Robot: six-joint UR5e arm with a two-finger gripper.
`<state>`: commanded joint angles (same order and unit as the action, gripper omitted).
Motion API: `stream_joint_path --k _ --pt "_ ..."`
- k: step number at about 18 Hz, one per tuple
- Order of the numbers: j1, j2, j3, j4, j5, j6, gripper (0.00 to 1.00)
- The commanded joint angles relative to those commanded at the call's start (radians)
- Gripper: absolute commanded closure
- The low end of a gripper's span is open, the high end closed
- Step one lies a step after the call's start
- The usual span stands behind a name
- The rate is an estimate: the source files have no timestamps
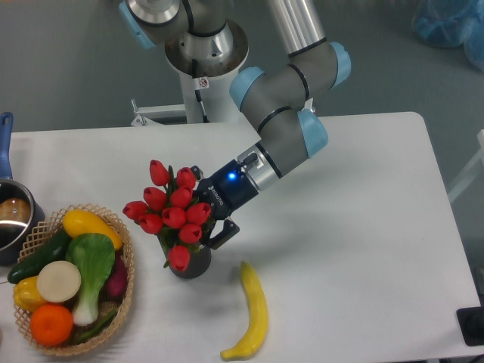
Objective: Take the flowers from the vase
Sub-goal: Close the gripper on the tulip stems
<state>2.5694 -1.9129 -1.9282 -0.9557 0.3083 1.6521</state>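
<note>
Reaching in from the right of the vase, our end effector presses into the flowers; its fingers are still open and do not clamp them yet.

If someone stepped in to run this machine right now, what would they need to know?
Tool: pressed into the right side of the flowers, open fingers visible at the edge of the blooms; not gripping yet.
Flowers: in the vase, which stands on the table between the basket and the banana.
Done: approach to the bunch.
Left: close the grasp, lift the flowers straight up and clear of the vase.
</note>
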Motion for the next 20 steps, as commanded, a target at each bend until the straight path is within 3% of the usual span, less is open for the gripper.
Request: stream_joint_path --k 8,11,20 --pt "0.005 0.002 -0.017 0.002 -0.041 0.005 0.39" --pt "0.006 0.002 -0.020 0.000 -0.055 0.003 0.49" --pt "0.008 0.003 -0.032 0.000 -0.057 0.003 0.59"
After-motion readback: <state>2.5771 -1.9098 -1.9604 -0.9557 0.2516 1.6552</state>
